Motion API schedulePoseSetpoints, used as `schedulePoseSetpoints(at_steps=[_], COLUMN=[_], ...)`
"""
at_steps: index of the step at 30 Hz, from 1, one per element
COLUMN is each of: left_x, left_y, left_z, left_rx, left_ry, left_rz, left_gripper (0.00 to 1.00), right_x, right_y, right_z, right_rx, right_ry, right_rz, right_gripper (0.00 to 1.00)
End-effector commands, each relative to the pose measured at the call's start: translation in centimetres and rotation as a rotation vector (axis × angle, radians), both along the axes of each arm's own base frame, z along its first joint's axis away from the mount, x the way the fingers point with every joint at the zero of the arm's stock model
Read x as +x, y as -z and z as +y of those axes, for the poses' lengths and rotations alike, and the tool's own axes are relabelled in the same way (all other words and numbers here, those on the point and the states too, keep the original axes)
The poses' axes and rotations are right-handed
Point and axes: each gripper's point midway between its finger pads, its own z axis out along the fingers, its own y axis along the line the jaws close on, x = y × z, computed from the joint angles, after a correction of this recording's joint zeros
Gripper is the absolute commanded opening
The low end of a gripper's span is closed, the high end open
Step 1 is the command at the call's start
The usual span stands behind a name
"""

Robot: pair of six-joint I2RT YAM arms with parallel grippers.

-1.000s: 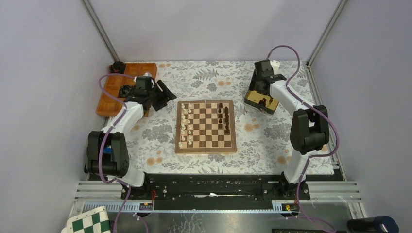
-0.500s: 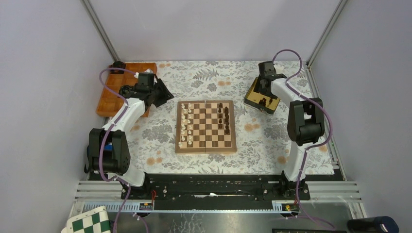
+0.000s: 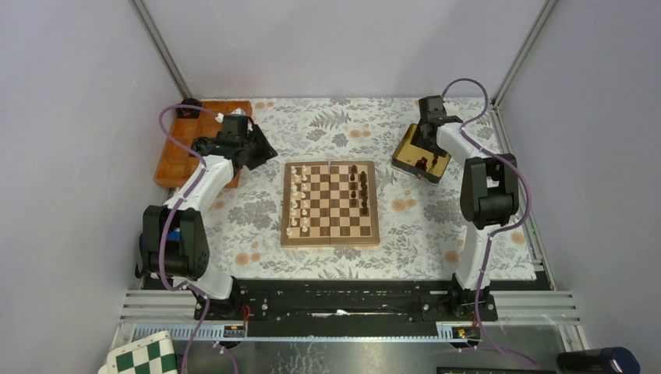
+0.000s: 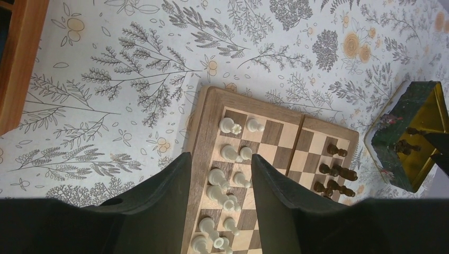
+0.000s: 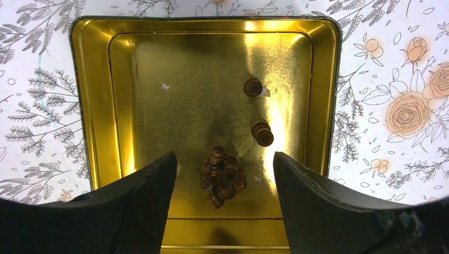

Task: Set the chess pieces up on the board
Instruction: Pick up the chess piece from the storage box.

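Note:
The wooden chessboard [image 3: 330, 203] lies mid-table, with cream-white pieces [image 3: 297, 201] along its left columns and several dark brown pieces [image 3: 360, 188] on its right. In the left wrist view the white pieces [image 4: 229, 154] and dark pieces [image 4: 333, 169] show on the board [image 4: 201, 127]. My left gripper [image 3: 263, 150] hangs open and empty left of the board's far corner. My right gripper [image 5: 222, 182] is open and empty above a gold tin [image 5: 100, 106] holding a cluster of dark pieces [image 5: 222, 177] and two single ones [image 5: 253, 88]. The tin [image 3: 420, 158] sits right of the board.
An orange tray [image 3: 176, 152] with black ring-shaped items lies at the far left. A green-and-white checkered board [image 3: 140, 357] sits off the table at the near left. The floral cloth [image 3: 421, 226] covers the table. Metal frame posts stand at the back corners.
My right gripper has moved lower over the tin. My left gripper shifted slightly toward the far side, still open.

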Motion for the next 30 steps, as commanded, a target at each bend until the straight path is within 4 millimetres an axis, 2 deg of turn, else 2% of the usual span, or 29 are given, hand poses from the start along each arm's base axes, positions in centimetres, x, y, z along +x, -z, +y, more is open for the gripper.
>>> schedulePoseSetpoints(at_steps=[1, 8, 28, 30], left_x=[0.8, 0.8, 0.3, 0.2], left_y=[-0.6, -0.4, -0.4, -0.4], left_z=[0.1, 0.0, -0.2, -0.2], left_rx=[0.031, 0.032, 0.033, 0.034], left_ry=[0.009, 0.011, 0.008, 0.009], left_rz=[-0.027, -0.021, -0.018, -0.015], left_gripper=[0.52, 0.52, 0.52, 0.52], right_x=[0.7, 0.5, -0.7, -0.8], right_y=[-0.4, 0.5, 3.2, 3.4], right_z=[-0.8, -1.4, -1.8, -1.8], right_rx=[0.024, 0.046, 0.084, 0.087], right_ry=[0.04, 0.063, 0.079, 0.081], right_rz=[-0.023, -0.01, 0.039, 0.043], right_gripper=[0.72, 0.69, 0.63, 0.59])
